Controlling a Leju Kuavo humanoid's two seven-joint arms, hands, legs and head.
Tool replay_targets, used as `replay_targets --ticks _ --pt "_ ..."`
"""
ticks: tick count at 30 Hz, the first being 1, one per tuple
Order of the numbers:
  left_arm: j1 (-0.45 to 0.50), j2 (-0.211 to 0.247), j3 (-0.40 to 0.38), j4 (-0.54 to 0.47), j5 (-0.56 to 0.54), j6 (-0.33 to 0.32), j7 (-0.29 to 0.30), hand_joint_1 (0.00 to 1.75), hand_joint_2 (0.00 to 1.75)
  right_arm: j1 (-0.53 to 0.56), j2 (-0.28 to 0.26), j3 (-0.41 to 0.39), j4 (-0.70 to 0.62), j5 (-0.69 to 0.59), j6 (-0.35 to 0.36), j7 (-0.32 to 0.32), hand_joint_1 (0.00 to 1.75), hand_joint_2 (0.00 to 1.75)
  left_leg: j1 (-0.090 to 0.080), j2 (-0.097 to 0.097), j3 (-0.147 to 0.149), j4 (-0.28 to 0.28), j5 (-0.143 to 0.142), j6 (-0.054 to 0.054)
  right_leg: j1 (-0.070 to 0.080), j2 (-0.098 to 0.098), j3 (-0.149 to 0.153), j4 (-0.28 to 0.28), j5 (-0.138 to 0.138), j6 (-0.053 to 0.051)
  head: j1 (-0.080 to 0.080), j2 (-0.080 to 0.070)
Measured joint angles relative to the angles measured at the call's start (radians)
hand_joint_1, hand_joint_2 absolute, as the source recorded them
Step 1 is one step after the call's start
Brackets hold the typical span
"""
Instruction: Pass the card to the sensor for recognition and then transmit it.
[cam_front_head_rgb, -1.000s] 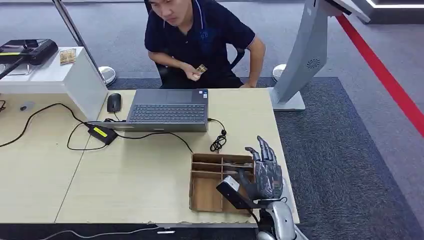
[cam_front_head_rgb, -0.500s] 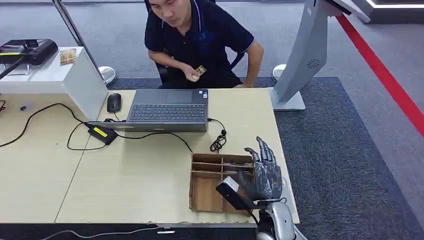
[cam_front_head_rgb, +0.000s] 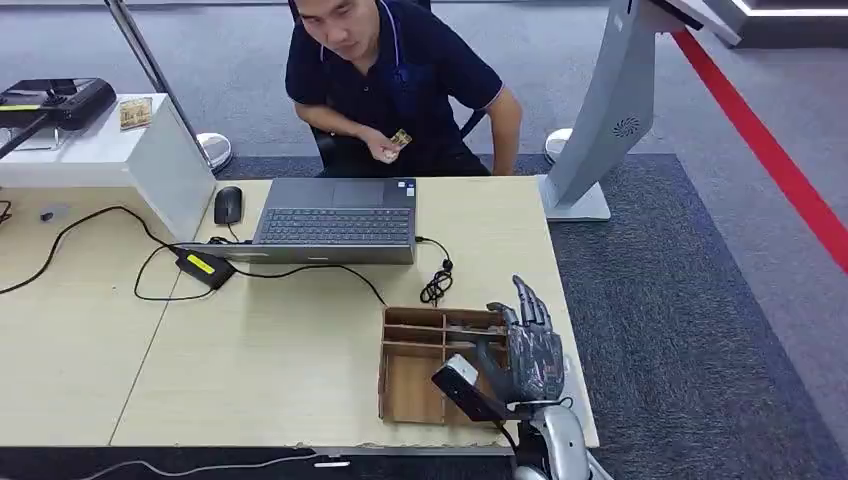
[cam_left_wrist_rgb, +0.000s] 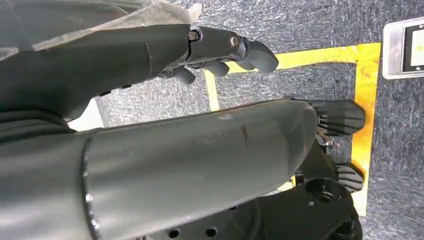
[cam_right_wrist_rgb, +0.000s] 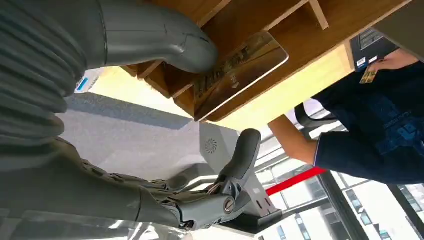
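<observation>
Right wrist view showed my right hand open, thumb touching the card in the wooden tray. My left hand hung curled and empty. A person held another card behind the laptop.

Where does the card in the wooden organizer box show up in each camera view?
Head view: too hidden to pick out; the right hand covers that side of the wooden organizer box.
Left wrist view: not in it.
Right wrist view: the card leans in a compartment beside the thumb.
Shared landmark: the person's small card.
</observation>
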Motion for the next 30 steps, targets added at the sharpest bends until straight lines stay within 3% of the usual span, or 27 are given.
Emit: replay_targets --ticks 5,7,10,18,30 --pt "0.0 0.0 0.0 0.0 0.0 0.0 0.0 0.0 0.0 0.001 0.0 0.0 0.0 -0.001 0.0 0.0 0.8 1.75 0.0 0.0 0.0 0.0 0.0 0.0 0.0 0.0 0.0 0.0 0.0 0.0 0.0 0.0" --pt "0.0 0.0 0.0 0.0 0.0 0.0 0.0 0.0 0.0 0.001 0.0 0.0 0.0 -0.001 0.0 0.0 0.99 1.75 0.0 0.0 0.0 0.0 0.0 0.0 0.0 0.0 0.0 0.0 0.0 0.0 0.0 0.0" --pt "0.0 0.0 0.0 0.0 0.0 0.0 0.0 0.0 0.0 0.001 0.0 0.0 0.0 -0.001 0.0 0.0 1.03 1.75 0.0 0.0 0.0 0.0 0.0 0.0 0.0 0.0 0.0 0.0 0.0 0.0 0.0 0.0" --pt "0.0 0.0 0.0 0.0 0.0 0.0 0.0 0.0 0.0 0.001 0.0 0.0 0.002 -0.001 0.0 0.0 0.93 1.75 0.0 0.0 0.0 0.0 0.0 0.0 0.0 0.0 0.0 0.0 0.0 0.0 0.0 0.0" --pt "0.0 0.0 0.0 0.0 -0.001 0.0 0.0 0.0 0.0 0.001 0.003 0.005 0.009 -0.005 -0.001 -0.003 0.96 1.75 0.0 0.0 0.0 0.0 0.0 0.0 0.0 0.0 0.0 0.0 0.0 0.0 0.0 0.0"
